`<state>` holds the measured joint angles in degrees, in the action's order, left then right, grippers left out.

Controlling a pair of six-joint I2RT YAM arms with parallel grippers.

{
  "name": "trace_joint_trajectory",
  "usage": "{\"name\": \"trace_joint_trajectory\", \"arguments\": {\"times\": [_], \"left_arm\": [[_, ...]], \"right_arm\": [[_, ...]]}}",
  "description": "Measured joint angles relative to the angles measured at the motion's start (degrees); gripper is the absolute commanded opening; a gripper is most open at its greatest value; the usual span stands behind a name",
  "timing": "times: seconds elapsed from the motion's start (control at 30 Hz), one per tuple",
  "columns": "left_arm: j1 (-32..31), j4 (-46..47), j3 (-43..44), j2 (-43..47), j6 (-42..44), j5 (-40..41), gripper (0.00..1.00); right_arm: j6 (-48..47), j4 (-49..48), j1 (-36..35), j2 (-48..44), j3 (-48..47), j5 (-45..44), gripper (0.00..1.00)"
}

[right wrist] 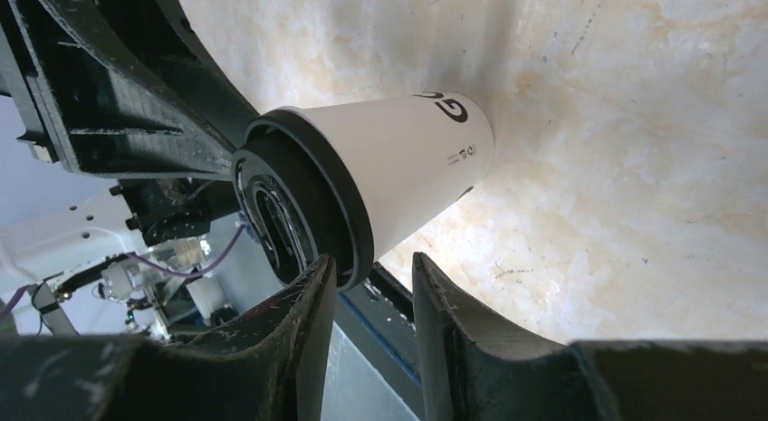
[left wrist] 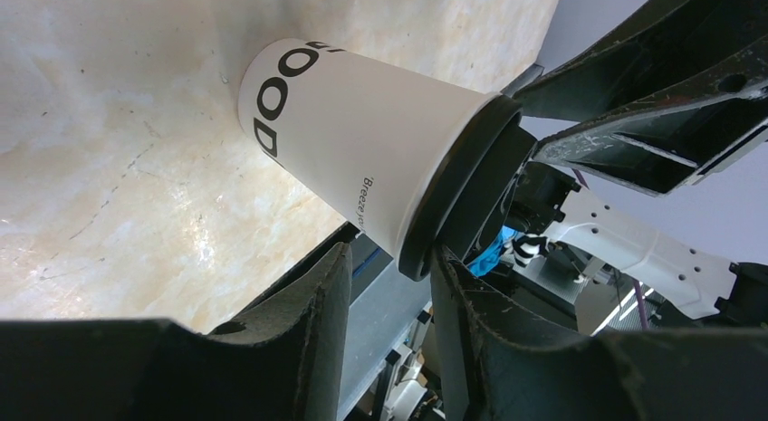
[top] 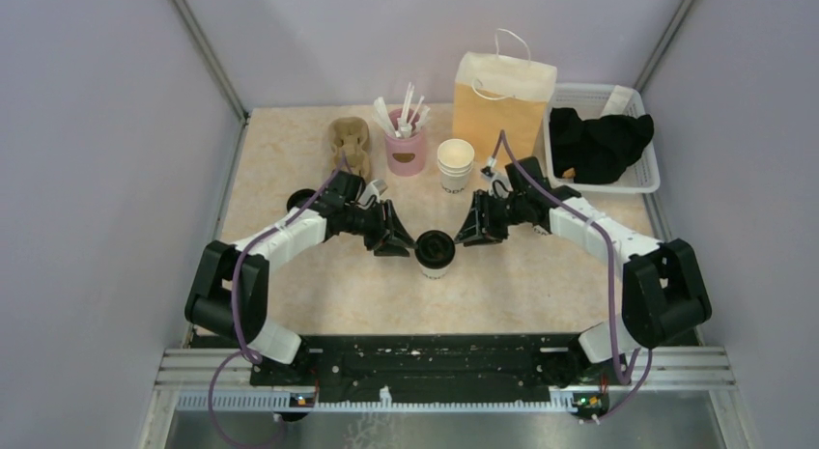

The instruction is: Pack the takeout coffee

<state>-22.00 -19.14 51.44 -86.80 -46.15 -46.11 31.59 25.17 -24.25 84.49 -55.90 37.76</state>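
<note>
One takeout coffee [top: 435, 254], a white paper cup with dark lettering and a black lid, stands upright at the middle of the table. My left gripper [top: 404, 244] is just left of its lid and my right gripper [top: 465, 235] just right of it, both low and aimed at the lid. In the left wrist view the cup [left wrist: 362, 158] fills the middle, and the lid's rim [left wrist: 421, 253] sits at the tips of my open left gripper [left wrist: 389, 263], against the right-hand finger. In the right wrist view the lid's rim [right wrist: 353, 258] lies at the mouth of my open right gripper [right wrist: 373, 267].
Along the back stand a brown cardboard cup carrier [top: 351, 145], a pink cup of utensils [top: 407, 148], a stack of lidless white cups [top: 455, 164], a paper bag [top: 502, 106] and a white basket [top: 649, 179] holding black cloth. A dark round thing [top: 300, 197] lies beside the left arm.
</note>
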Motion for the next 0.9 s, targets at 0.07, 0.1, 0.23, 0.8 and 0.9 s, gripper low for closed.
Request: {"name": "trace_joint_trajectory", "arguments": {"times": [0.07,0.1,0.23,0.8,0.9], "left_arm": [[-0.09,0.0,0.0,0.0,0.02,0.37,0.43],[-0.13,-0.02,0.0,0.0,0.02,0.55,0.43],[-0.24,-0.07,0.0,0.0,0.04,0.85,0.42],[-1.64,0.83,-1.73,0.85,1.11,3.76,0.36],[-1.97,2.69,-3.72,2.47,0.92,4.37,0.35]], "right_arm": [[0.0,-0.26,0.0,0.02,0.0,0.33,0.36],[0.0,-0.42,0.02,0.07,0.0,0.5,0.36],[0.04,-1.14,0.0,0.79,0.04,1.42,0.33],[4.57,-15.58,0.44,2.89,7.34,5.55,0.27],[5.46,-20.55,0.85,2.89,9.9,6.8,0.27]]}}
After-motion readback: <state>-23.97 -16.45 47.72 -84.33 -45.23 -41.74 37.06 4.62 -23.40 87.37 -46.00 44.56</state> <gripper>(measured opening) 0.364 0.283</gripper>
